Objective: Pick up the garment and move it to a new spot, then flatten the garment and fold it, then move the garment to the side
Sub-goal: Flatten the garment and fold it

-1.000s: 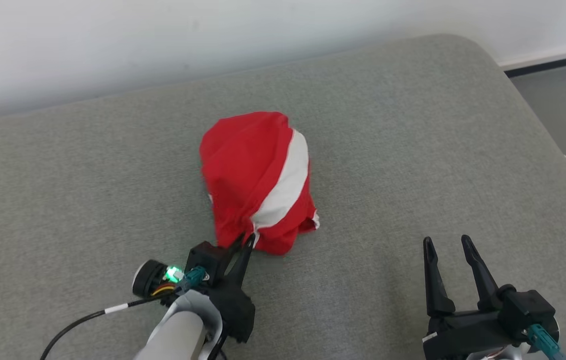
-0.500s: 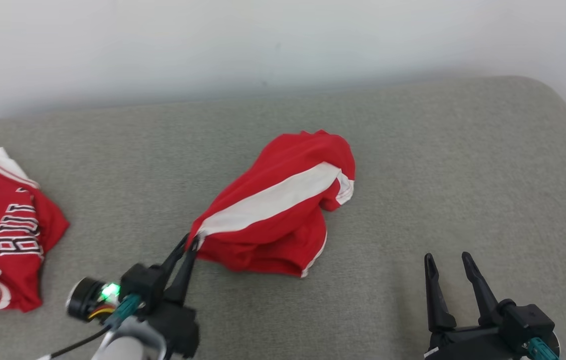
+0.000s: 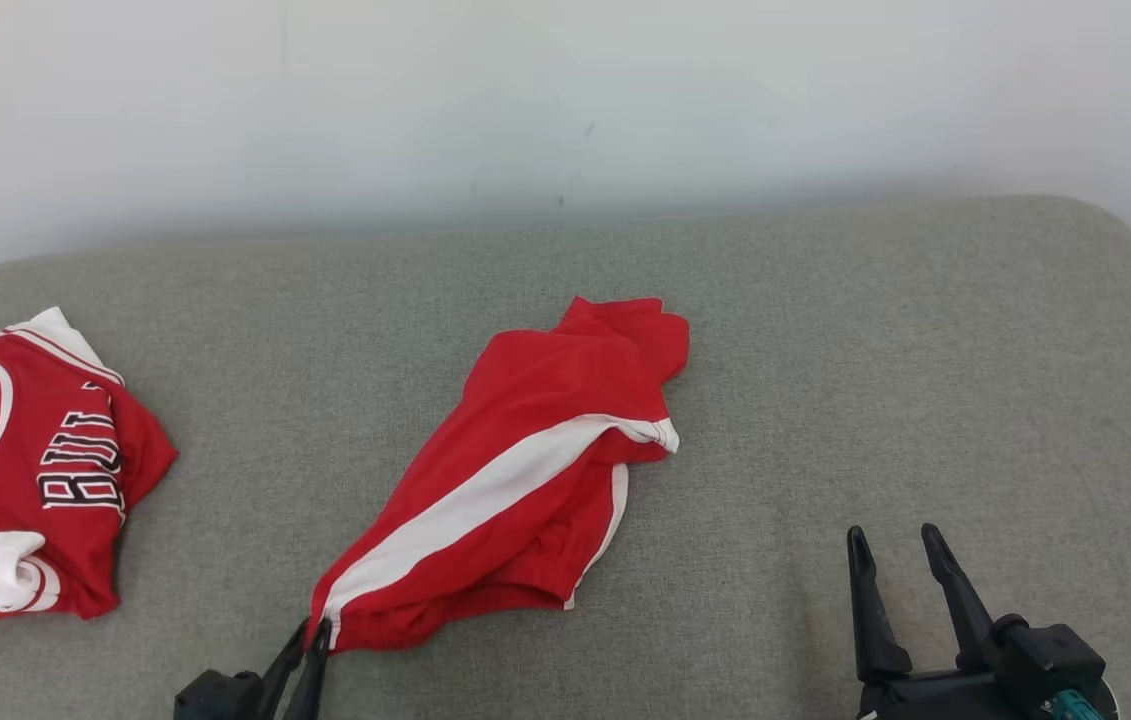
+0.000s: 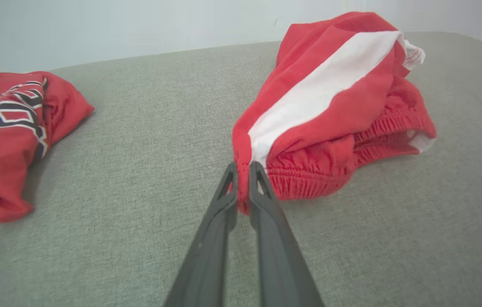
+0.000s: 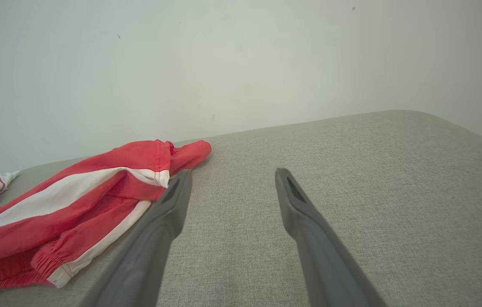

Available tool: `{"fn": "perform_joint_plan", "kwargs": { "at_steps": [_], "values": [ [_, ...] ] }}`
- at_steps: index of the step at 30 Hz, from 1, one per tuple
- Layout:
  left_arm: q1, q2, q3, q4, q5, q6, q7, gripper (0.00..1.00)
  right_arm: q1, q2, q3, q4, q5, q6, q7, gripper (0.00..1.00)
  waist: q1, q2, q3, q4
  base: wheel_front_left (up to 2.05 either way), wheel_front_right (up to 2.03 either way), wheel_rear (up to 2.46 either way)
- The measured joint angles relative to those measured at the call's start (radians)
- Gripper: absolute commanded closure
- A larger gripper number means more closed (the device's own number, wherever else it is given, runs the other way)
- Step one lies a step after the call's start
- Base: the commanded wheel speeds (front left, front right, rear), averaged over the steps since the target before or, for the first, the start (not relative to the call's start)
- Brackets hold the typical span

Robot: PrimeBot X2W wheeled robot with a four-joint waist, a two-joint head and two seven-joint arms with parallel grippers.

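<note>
You are working over a grey cushion (image 3: pixel 925 350) that spans nearly the whole head view, with its rounded far-right corner showing and a pale wall (image 3: pixel 525 100) rising straight behind its far edge.

The garment (image 3: pixel 525 440), a pair of red shorts, lies around the middle of the cushion. It stretches on a slant from a bunched end near the centre down to a narrow corner close to the front edge, left of centre. A white stripe (image 3: pixel 485 495) runs along that slant. In the left wrist view you can see the gathered elastic waistband (image 4: pixel 309 170) resting on the cushion just beside the pinched corner.

A red jersey (image 3: pixel 35 470) with black-and-white lettering and white trim sits crumpled at the left edge of the cushion, well apart from the garment.

Your right gripper (image 3: pixel 893 532) is by the front edge toward the right, fingers pointing at the far edge. Its jaws are spread wide with only bare cushion between them, and it is apart from the garment.

Your left gripper (image 4: pixel 244 166) is at the front edge, left of centre. Its jaws are pressed together on the garment's near corner, with a thin fold of red cloth clamped between the fingertips (image 3: pixel 323 632).
</note>
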Motion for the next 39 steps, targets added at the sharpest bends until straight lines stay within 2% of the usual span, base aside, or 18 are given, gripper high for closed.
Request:
{"fn": "perform_joint_plan", "kwargs": {
  "at_steps": [1, 8, 15, 24, 39],
  "values": [
    [0.000, -0.005, 0.004, -0.006, 0.000, 0.008, -0.007, 0.00, 0.002, 0.000, -0.002, 0.000, 0.000, 0.000, 0.000, 0.00, 0.0000, 0.0000, -0.002, 0.000, 0.00, 0.00, 0.00],
    [-0.003, -0.040, 0.057, -0.097, -0.001, 0.040, -0.033, 0.00, 0.012, 0.000, -0.012, 0.004, -0.001, 0.000, 0.000, 0.00, 0.0000, 0.0000, -0.024, 0.011, 0.00, 0.00, 0.00],
    [0.048, -0.067, 0.098, -0.142, -0.001, 0.048, -0.036, 0.00, 0.018, 0.000, -0.010, 0.005, -0.001, 0.000, 0.000, 0.00, 0.0000, 0.0000, -0.041, 0.028, 0.00, 0.00, 0.00],
    [0.137, -0.118, 0.087, -0.126, -0.005, 0.022, -0.036, 0.00, 0.019, 0.000, -0.012, 0.002, -0.001, 0.000, 0.000, 0.00, 0.0001, 0.0001, -0.030, 0.039, 0.00, 0.00, 0.00],
    [0.144, -0.178, 0.082, -0.134, 0.042, -0.001, -0.036, 0.00, 0.016, 0.000, -0.010, 0.003, -0.002, 0.000, 0.000, 0.00, 0.0001, 0.0001, -0.015, 0.028, 0.00, 0.00, 0.00]
  ]
}}
